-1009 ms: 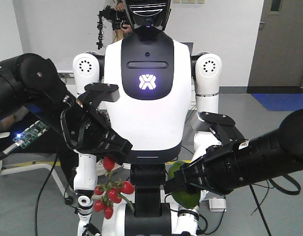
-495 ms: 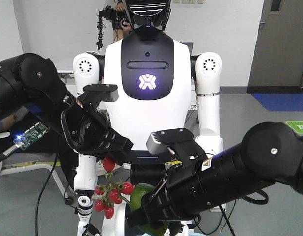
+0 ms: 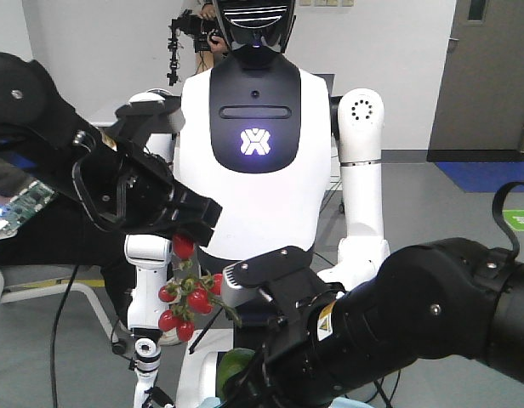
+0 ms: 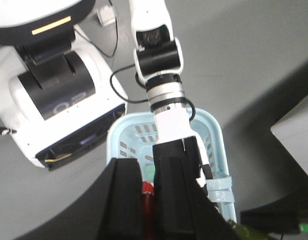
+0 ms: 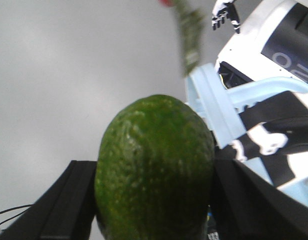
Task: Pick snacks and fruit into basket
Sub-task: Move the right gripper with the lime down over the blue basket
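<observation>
Green and pebbled, the oval fruit [image 5: 155, 167] sits clamped between the two black fingers [image 5: 61, 200] of the right tool [image 5: 154, 210], filling the middle of the right wrist view. In the front view only a sliver of it [image 3: 232, 367] shows low in the frame, under the bulky right arm [image 3: 398, 331]. Just right of the fruit in the wrist view runs the pale blue rim of the basket [image 5: 219, 107], held by a white humanoid robot [image 3: 255, 153] that stands facing the camera.

Glossy red fruits [image 3: 187, 297] hang in a bunch on a green stem from the left tool [image 3: 187, 223], whose fingers [image 4: 125, 200] are closed on the topmost berry [image 4: 147, 189]. The left wrist view looks down past those fingers onto the slatted blue basket [image 4: 214, 135], which lies directly beneath the tool, with the humanoid's white forearm [image 4: 166, 105] reaching to it. Grey floor [image 4: 254, 55] lies around.
</observation>
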{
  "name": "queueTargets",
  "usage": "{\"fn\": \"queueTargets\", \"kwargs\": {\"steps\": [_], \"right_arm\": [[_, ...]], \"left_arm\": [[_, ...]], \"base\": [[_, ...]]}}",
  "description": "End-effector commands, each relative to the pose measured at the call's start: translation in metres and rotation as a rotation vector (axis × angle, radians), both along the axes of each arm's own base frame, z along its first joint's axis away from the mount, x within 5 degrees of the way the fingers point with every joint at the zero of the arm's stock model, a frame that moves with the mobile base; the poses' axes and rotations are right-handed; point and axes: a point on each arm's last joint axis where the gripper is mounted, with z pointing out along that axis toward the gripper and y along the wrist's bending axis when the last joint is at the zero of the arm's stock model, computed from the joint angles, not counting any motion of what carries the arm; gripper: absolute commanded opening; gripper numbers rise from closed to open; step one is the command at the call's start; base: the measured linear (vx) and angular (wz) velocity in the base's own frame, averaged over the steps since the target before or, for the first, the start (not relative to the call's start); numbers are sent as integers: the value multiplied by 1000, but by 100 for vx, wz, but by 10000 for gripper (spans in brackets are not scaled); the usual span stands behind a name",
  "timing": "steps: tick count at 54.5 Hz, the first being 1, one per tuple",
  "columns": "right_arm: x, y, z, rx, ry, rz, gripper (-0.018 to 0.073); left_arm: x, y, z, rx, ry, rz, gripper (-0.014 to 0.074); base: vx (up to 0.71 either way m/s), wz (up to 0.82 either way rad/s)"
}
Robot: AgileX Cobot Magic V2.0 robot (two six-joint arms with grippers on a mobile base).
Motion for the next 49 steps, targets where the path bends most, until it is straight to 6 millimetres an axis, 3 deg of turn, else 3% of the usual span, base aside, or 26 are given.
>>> {"fn": "queueTargets", "kwargs": {"steps": [1,29,38,49], "right_arm": [[-2,2,24,64,-106,-8,-8],[7,7,-3,-44,-18,-52,-8],[1,6,2,-11,15,-55,-8],[-8,-1,22,42,-25,-69,-8]], "left_arm": [[-20,6,40,-105,-137,17,2],[-34,12,56,-129,-197,23,2],[-33,13,57,-128,-205,26,2],[-33,13,57,-130,-211,28,2]], "base": [[0,0],[0,0],[0,0],[0,0]]}}
